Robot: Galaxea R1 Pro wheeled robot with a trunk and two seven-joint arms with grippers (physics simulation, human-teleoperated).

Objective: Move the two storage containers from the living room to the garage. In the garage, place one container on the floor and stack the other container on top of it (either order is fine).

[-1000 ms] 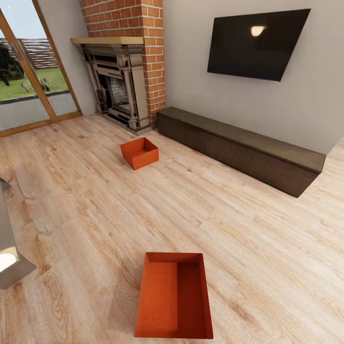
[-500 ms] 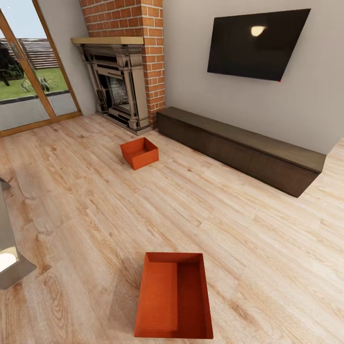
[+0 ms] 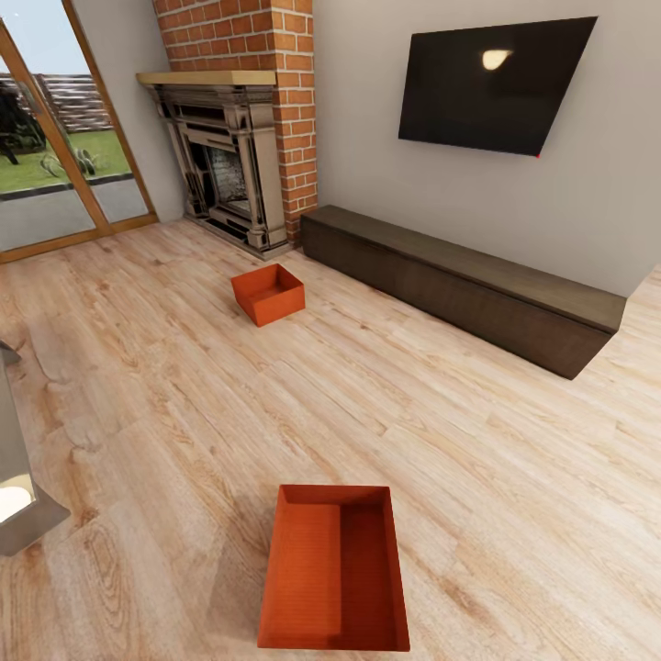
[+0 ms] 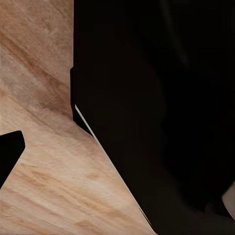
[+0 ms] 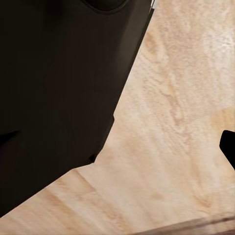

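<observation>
Two orange-red bins sit on the light plank floor of the living room. The near bin lies at the bottom centre of the head view, open top up, its long side running away from the camera, one half of its bottom in shadow. The far bin stands well apart from it, up and left of centre, turned at an angle, just in front of the brick fireplace and near the left end of the long dark cabinet. A TV hangs on the grey wall above the cabinet at upper right. Glass doors at upper left show grass outside. A grey metal part juts in at the lower left edge.

In each wrist view a big black shape covers much of the frame over bare planks; a dark tip pokes in at the edge, on the left and on the right. I cannot tell whether either gripper is open or closed.
</observation>
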